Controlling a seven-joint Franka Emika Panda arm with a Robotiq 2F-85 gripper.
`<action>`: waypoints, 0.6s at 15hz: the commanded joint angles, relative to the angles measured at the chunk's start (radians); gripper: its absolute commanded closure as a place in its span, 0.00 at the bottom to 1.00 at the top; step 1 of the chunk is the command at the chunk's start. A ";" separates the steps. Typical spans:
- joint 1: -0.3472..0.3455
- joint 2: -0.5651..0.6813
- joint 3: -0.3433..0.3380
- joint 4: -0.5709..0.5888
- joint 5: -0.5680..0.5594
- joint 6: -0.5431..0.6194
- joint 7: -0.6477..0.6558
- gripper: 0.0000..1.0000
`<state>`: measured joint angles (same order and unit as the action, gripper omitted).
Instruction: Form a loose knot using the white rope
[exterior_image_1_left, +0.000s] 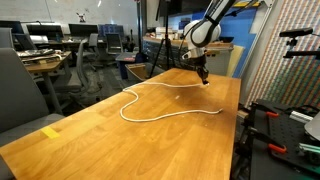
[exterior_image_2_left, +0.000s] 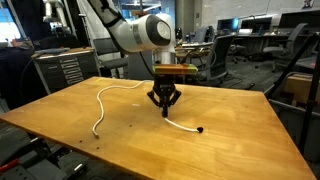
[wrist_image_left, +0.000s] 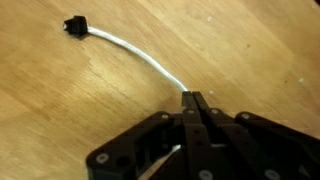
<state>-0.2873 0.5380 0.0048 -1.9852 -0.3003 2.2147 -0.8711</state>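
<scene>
White rope (exterior_image_1_left: 160, 118) lies on the wooden table (exterior_image_1_left: 100, 150), and my gripper (exterior_image_1_left: 203, 80) stands over it, pointing down at the wood at a slant. In the wrist view my gripper (wrist_image_left: 193, 100) has its fingers (wrist_image_left: 200, 118) pressed together with no gap that I can see, and the rope (wrist_image_left: 140, 52) runs in right between their tips, so I have it pinched. From my gripper a short stretch of cord curves away over the bare table (wrist_image_left: 60, 120) and ends in a small dark tip (wrist_image_left: 75, 23), which lies flat on the wood, apart from my gripper. In an exterior view the rope (exterior_image_2_left: 183, 126) shows that same short stretch leading out from under my gripper (exterior_image_2_left: 165, 112) to the dark tip (exterior_image_2_left: 200, 130). On the other side of my gripper the long part goes out over the table (exterior_image_2_left: 240, 140), bends round in an open curve and finishes well apart from my gripper
</scene>
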 joint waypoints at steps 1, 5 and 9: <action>-0.002 -0.064 -0.001 0.075 0.103 -0.178 -0.119 0.96; 0.017 -0.136 -0.004 0.085 0.141 -0.255 -0.155 0.99; 0.060 -0.336 0.033 -0.051 0.203 -0.250 -0.259 0.99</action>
<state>-0.2614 0.3681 0.0193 -1.9187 -0.1492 1.9707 -1.0510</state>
